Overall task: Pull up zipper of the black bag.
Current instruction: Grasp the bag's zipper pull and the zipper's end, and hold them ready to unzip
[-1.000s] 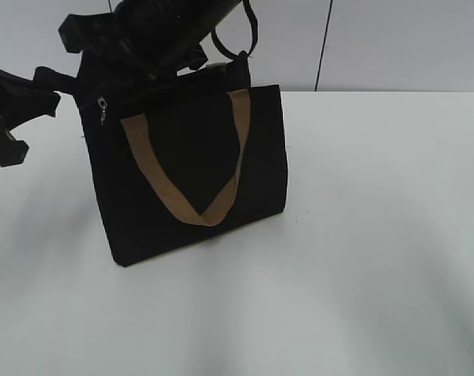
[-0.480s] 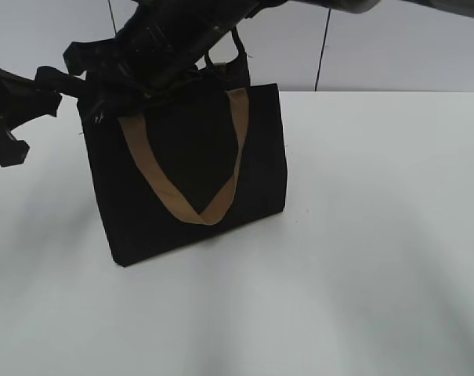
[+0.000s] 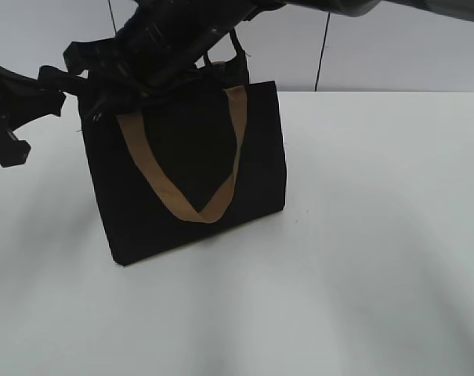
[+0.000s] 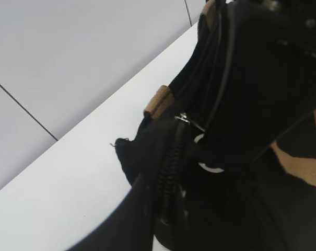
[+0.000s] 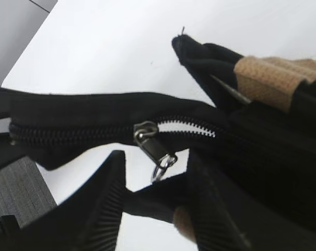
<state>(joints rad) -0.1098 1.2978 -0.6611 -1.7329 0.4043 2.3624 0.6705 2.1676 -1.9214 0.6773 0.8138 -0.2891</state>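
Observation:
The black bag [image 3: 197, 157] stands upright on the white table, a tan handle [image 3: 170, 196] hanging down its front. My left gripper [image 3: 52, 90] is shut on the bag's top left end; in the left wrist view [image 4: 165, 209] its jaws pinch the fabric beside the zipper track [image 4: 172, 162]. My right gripper [image 3: 103, 94] reaches across over the bag's top left. In the right wrist view it is open [image 5: 155, 180], one finger on each side of the silver pull [image 5: 152, 144], which hangs from the zipper [image 5: 69, 133]. The track is closed left of the pull and parted right of it.
The white table [image 3: 362, 235] stretches to the right and in front of the bag. A grey panelled wall [image 3: 393, 39] stands right behind the bag. The right arm [image 3: 174, 31] crosses above the bag's top.
The right arm has come down a little over the bag's top left corner. The bag has hardly moved.

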